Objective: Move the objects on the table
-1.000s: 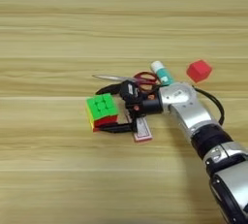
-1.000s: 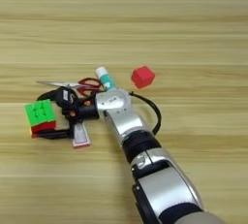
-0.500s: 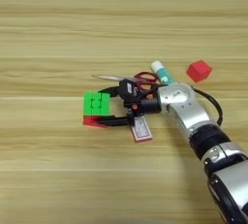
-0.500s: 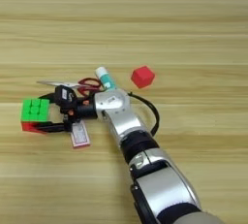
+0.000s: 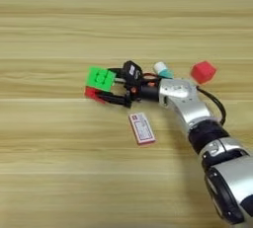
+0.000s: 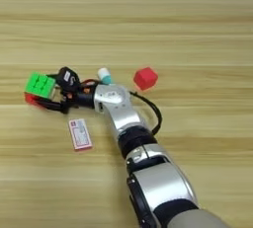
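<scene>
Your gripper [image 5: 118, 85], fingers clamped on the puzzle cube [image 5: 100, 79], has carried it toward 12 o'clock, clear of the flat box [image 5: 142, 128], whose print is unreadable.

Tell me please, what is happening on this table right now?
The robot's right arm reaches across the wooden table, and its claw is at the green, red and yellow puzzle cube, with one black finger on each side of it. The small red-and-white flat box lies just in front of the arm. The glue stick and the plain red cube sit behind the arm.
</scene>
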{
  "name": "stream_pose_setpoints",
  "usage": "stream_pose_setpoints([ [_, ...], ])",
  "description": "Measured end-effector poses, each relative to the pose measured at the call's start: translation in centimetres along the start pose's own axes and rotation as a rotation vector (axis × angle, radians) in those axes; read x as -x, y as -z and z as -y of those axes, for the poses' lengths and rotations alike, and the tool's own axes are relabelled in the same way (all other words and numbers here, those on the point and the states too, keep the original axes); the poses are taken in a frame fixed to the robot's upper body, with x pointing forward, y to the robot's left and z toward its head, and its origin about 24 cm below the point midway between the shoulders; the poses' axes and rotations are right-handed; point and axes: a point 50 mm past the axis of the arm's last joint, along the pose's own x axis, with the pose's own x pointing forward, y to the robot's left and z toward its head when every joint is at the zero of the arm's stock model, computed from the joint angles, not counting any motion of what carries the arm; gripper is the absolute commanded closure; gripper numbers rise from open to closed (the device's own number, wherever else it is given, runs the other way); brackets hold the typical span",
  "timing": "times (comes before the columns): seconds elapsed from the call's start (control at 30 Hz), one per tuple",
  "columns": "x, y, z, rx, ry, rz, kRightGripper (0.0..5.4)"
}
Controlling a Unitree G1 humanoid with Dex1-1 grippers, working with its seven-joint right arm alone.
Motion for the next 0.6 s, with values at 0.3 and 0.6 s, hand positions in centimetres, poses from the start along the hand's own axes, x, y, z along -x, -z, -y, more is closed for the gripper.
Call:
stream_pose_setpoints([
  [0.3, -1.2, -0.1, 0.9, -0.051, 0.114, -0.035, 2.08],
  [0.6, -1.2, 1.3, -0.1, -0.083, 0.071, -0.092, 1.04],
])
